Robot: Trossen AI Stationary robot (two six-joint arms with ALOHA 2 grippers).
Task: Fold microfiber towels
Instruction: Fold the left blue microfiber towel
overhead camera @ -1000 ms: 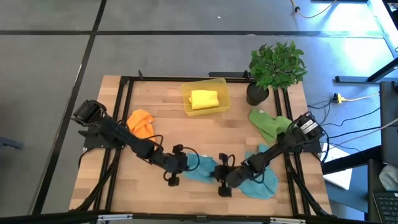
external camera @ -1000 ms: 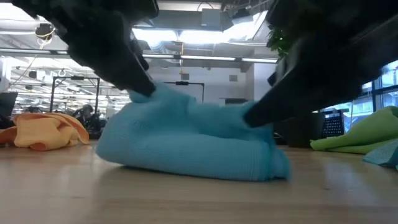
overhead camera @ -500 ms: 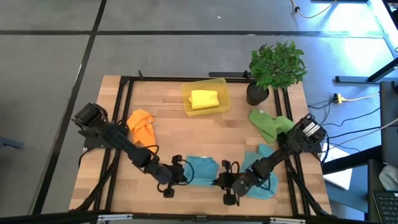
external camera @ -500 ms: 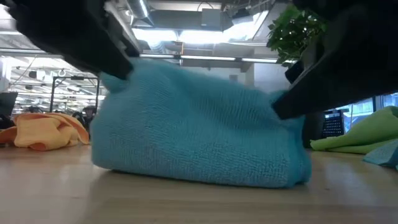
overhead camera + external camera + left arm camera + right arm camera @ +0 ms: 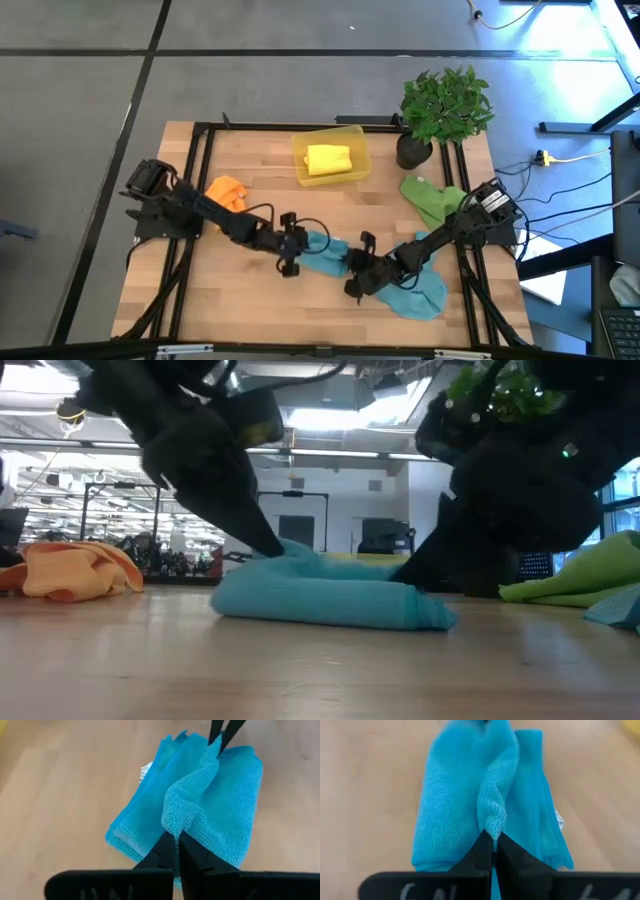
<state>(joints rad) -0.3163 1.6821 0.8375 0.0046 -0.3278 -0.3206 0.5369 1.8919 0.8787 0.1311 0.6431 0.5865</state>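
Observation:
A teal-blue microfiber towel [image 5: 325,257] lies folded into a low strip on the wooden table [image 5: 250,300], near the front middle. My left gripper [image 5: 298,248] is shut on its left end and my right gripper [image 5: 353,272] is shut on its right end. In the low view the strip [image 5: 330,600] rests flat on its underside between the two sets of dark fingers. A second teal towel [image 5: 418,292] lies crumpled under my right arm. An orange towel [image 5: 228,190], a green towel [image 5: 435,200] and a folded yellow towel [image 5: 328,160] lie apart. My left gripper pinches a raised ridge of cloth [image 5: 172,817] at the strip's left end between its two fingers; the number of layers does not show. The fingers [image 5: 262,538] slant down from the table's left. The towel's body lies on the table, the ridge slack toward the other gripper. My right gripper pinches the same ridge at the strip's right end [image 5: 492,820] between its two fingers. They slant down from the table's right [image 5: 410,568]. The pinched fold stands slightly above the rest of the towel, which lies on the table.
A translucent yellow bin [image 5: 352,140] holding the yellow towel stands at the far middle. A potted plant [image 5: 440,105] stands at the far right. A black frame [image 5: 200,160] runs along the table's edges. Bare wood [image 5: 250,300] lies at the near left.
Both grippers, shut on the teal towel, first drew its held edge up and toward the near edge, so it stood tall. Then they carried it toward the far edge and down. The towel now lies folded over as a low, narrower strip.

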